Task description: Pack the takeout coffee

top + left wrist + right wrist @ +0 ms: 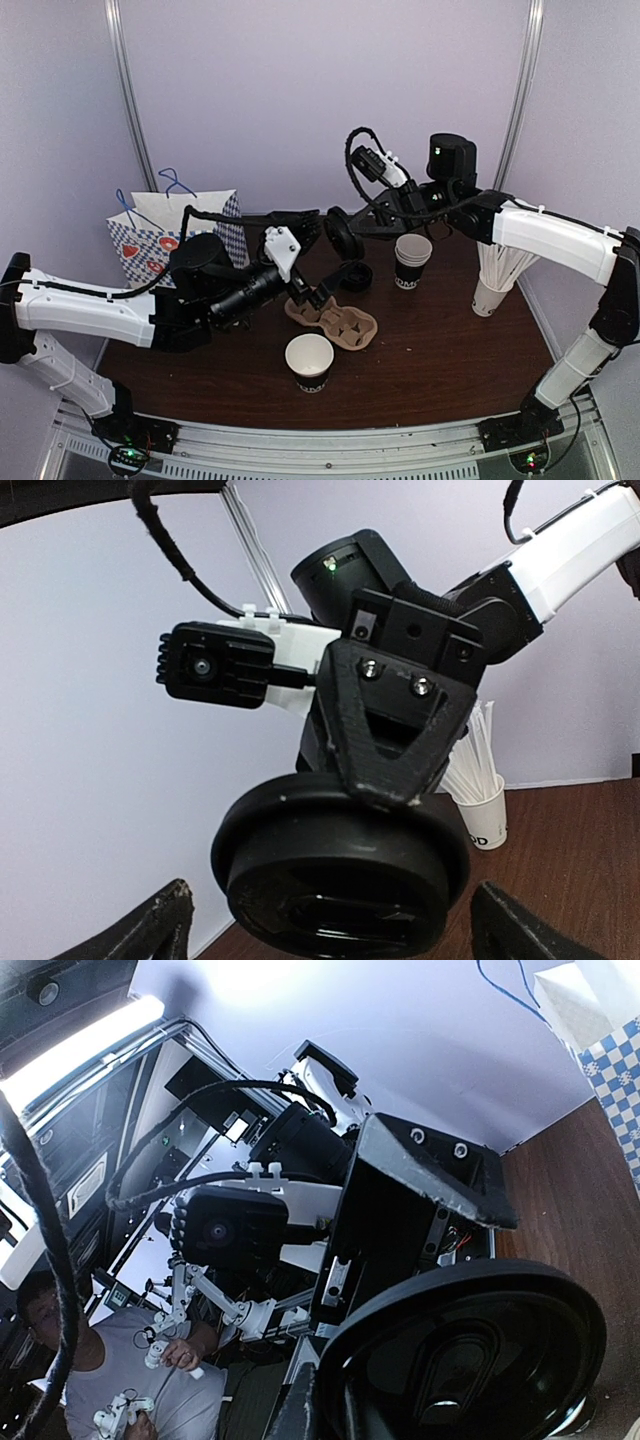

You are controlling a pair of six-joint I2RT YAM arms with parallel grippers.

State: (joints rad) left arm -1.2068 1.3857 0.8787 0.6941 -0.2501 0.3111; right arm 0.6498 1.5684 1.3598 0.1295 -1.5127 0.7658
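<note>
Presently, the takeout coffee is in two parts. The cup point(309, 360), black outside and white inside, stands upright on the worktop point(440, 350) near its front centre, with its long axis vertical and its open mouth facing up. The lid point(343, 238) is not on it. The lid is held in the air above the far middle of the worktop, well apart from the cup. It is turned nearly on edge, so its axis runs roughly level, from the right arm toward the left. Which face looks which way cannot be told with confidence. The right end effector point(385, 788) is pressed together on the lid's upper rim and pinches it, with the disc hanging below the fingertips. The left end effector point(312, 262) faces the lid from the other side. Its fingers point(165, 922) are spread wide and show at both lower corners of the left wrist view. The lid's lower edge sits between them, clear of each, and they grasp nothing. A cardboard carrier point(340, 322) lies just behind the cup and below the left end effector. A stack of cups point(412, 262) stands to the right of the lid. A white cup of straws point(488, 297) stands at the right edge. A patterned gift bag point(160, 240) stands at the far left.
</note>
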